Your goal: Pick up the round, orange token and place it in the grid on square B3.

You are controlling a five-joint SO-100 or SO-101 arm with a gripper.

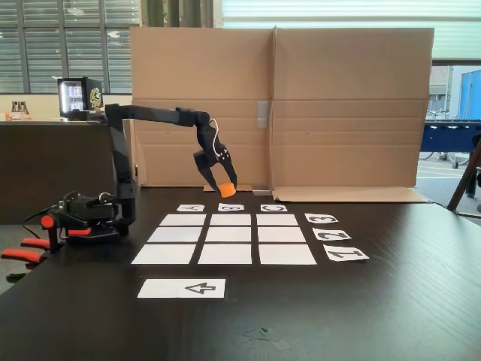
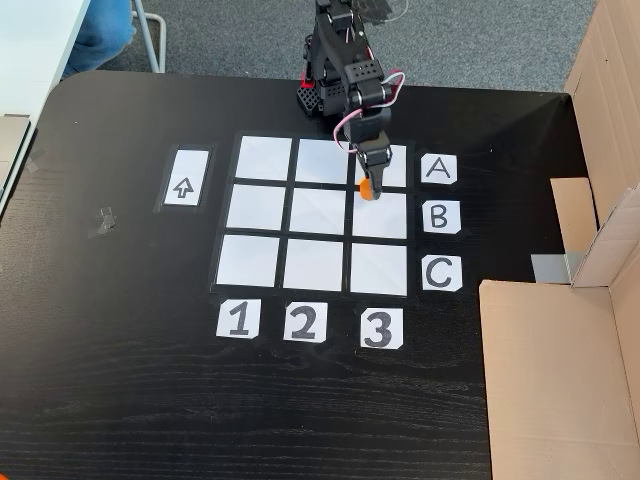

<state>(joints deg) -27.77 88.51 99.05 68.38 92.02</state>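
Black two-finger claw (image 1: 224,186) clamped on the small bright orange plastic cylinder token (image 1: 227,189), held in the air above the dark bench (image 2: 120,400), over the three-by-three grid of white paper rectangles (image 2: 316,214), near the square in row B, column 3 (image 2: 379,216).

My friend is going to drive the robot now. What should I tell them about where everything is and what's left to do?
Gripper: jaws shut on the orange token, held up in the air, off the table.
Grid: all nine white squares are blank, nothing set on them.
Where it is: in a fixed view from above, the token hangs near the edge between the A-row and B-row squares in column 3, close to square B3.
Done: the token is picked up and carried over the grid.
Left: line up over B3, lower it, open the jaws, and pull the arm away.
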